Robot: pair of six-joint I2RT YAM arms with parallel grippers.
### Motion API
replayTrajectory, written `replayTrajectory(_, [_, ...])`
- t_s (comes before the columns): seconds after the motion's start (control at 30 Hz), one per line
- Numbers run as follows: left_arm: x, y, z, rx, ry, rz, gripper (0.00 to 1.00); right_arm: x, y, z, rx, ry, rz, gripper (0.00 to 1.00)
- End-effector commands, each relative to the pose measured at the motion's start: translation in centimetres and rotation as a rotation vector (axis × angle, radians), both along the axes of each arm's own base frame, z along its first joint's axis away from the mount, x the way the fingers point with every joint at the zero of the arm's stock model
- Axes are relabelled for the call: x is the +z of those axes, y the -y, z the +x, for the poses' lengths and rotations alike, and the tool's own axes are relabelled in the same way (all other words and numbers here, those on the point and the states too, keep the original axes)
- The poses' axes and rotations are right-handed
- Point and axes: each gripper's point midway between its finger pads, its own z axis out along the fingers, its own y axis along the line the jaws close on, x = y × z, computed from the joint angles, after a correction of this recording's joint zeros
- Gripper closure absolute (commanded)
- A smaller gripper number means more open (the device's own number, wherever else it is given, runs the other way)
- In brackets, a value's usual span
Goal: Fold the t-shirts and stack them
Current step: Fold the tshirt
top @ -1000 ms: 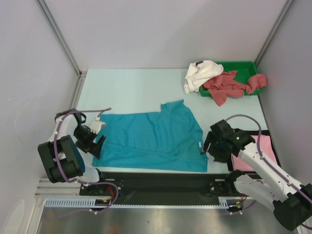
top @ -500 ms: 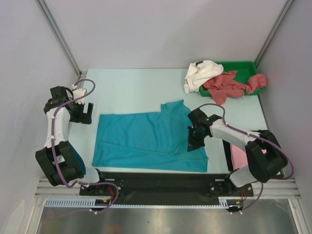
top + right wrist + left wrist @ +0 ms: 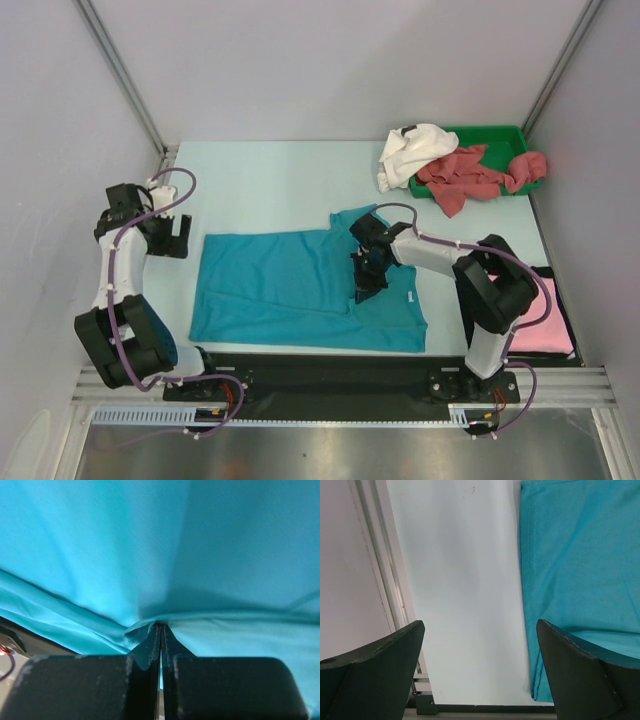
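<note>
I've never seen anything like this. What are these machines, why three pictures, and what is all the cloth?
These are two robot arms bolted at the near edge of a pale table. The wide picture looks down from above; the other two come from a camera on each wrist, very close up. A teal-blue cloth t-shirt lies spread flat. The right pincer is shut on a fold of it. The left pincer is open, holding nothing, by the shirt's edge. At the back, a crumpled white cloth t-shirt and dusty-red cloth t-shirts spill over a green plastic tray. A light pink cloth t-shirt lies flat at the right.
</note>
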Motion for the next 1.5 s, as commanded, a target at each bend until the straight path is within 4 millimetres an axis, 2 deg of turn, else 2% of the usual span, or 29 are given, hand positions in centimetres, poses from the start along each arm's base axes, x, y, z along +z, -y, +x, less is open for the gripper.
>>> replayTrajectory(0.0, [1.6,-0.9,0.7,0.002,0.067,0.054,0.0,0.4,-1.5,1.1,0.037,0.013,0.022,1.0])
replayTrajectory(0.17, [1.5,-1.0,1.5,0.008,0.067,0.036,0.0,-0.3,-2.5,1.6,0.059,-0.007,0.01,1.0])
replayTrajectory(0.23, [1.6,-0.8,1.9,0.012,0.075,0.022,0.0,-0.6,-2.1,1.6,0.076,-0.015,-0.01,1.0])
replayTrajectory(0.3, [2.3,-0.1,2.9,-0.009,0.112,-0.02,0.0,0.5,-2.2,3.0,0.092,0.024,-0.019,1.0])
replayTrajectory(0.33, [2.8,0.2,3.4,-0.019,0.137,-0.041,0.0,1.4,-1.4,4.0,0.097,0.049,-0.041,1.0])
replayTrajectory(0.37, [4.0,0.8,4.5,-0.03,0.196,-0.077,0.0,2.8,-1.4,5.0,0.098,0.09,-0.031,0.98])
replayTrajectory(0.4, [4.7,1.1,5.2,-0.034,0.234,-0.098,0.0,5.3,-2.1,7.1,0.092,0.157,0.003,0.94])
replayTrajectory(0.43, [5.4,1.4,5.9,-0.032,0.269,-0.118,0.0,6.7,-1.2,8.8,0.072,0.193,0.012,0.85])
replayTrajectory(0.47, [7.0,1.9,7.2,-0.021,0.338,-0.169,0.0,8.4,-0.9,10.1,0.055,0.24,0.038,0.8])
replayTrajectory(0.5, [7.5,2.0,8.0,-0.004,0.363,-0.199,0.0,10.4,-0.8,12.1,0.034,0.299,0.067,0.73])
replayTrajectory(0.53, [8.2,2.1,8.7,0.018,0.39,-0.228,0.0,11.5,-0.4,13.7,0.015,0.347,0.09,0.59])
replayTrajectory(0.57, [9.8,2.0,9.8,0.029,0.437,-0.249,0.0,12.1,1.2,15.8,-0.034,0.377,0.092,0.53])
replayTrajectory(0.6, [10.3,2.9,10.2,0.037,0.445,-0.334,0.0,12.0,2.0,17.1,-0.061,0.388,0.089,0.48])
replayTrajectory(0.63, [10.1,3.3,10.9,0.032,0.442,-0.396,0.0,12.9,2.4,18.9,-0.088,0.429,0.098,0.45])
replayTrajectory(0.67, [10.6,2.8,11.4,0.035,0.472,-0.443,0.0,12.8,3.9,20.5,-0.128,0.445,0.088,0.44])
replayTrajectory(0.7, [10.8,3.3,11.7,0.043,0.475,-0.53,0.0,11.3,4.3,21.6,-0.14,0.426,0.07,0.44])
replayTrajectory(0.73, [10.1,4.5,12.0,-0.017,0.451,-0.648,0.0,12.0,4.7,23.2,-0.157,0.46,0.064,0.44])
replayTrajectory(0.77, [10.0,4.3,12.5,-0.024,0.454,-0.662,0.0,11.3,5.2,24.0,-0.168,0.455,0.044,0.44])
replayTrajectory(0.8, [8.0,3.9,13.1,0.018,0.383,-0.636,0.0,10.5,6.0,25.8,-0.195,0.456,0.022,0.44])
replayTrajectory(0.83, [6.1,3.0,12.8,0.074,0.33,-0.592,0.0,9.8,6.3,26.5,-0.204,0.449,0.013,0.44])
replayTrajectory(0.9, [4.0,2.2,13.4,0.051,0.271,-0.429,0.13,8.9,6.9,27.9,-0.22,0.449,0.0,0.44])
replayTrajectory(0.93, [2.7,0.9,13.2,0.091,0.232,-0.341,0.16,6.9,6.8,28.2,-0.211,0.413,-0.006,0.44])
replayTrajectory(0.97, [0.9,1.4,13.1,0.062,0.176,-0.311,0.23,7.5,6.6,29.3,-0.206,0.433,0.012,0.44])
replayTrajectory(1.03, [-1.0,1.0,12.7,0.064,0.113,-0.259,0.28,5.4,6.4,29.5,-0.18,0.391,0.013,0.44])
replayTrajectory(1.13, [-3.9,1.1,12.6,0.041,0.034,-0.207,0.27,4.8,5.9,30.3,-0.173,0.385,0.021,0.43])
replayTrajectory(1.17, [-4.5,1.2,12.6,0.031,0.018,-0.183,0.26,3.7,5.8,30.3,-0.177,0.364,0.017,0.43])
replayTrajectory(1.2, [-5.5,1.4,12.8,0.025,-0.003,-0.181,0.23,4.0,5.7,30.7,-0.178,0.369,0.03,0.43])
replayTrajectory(1.3, [-6.5,1.7,13.5,0.013,-0.024,-0.164,0.23,3.3,4.8,30.6,-0.186,0.343,0.071,0.46])
replayTrajectory(1.47, [-9.9,2.2,12.8,0.006,-0.126,-0.183,0.31,2.7,4.3,30.2,-0.183,0.327,0.092,0.58])
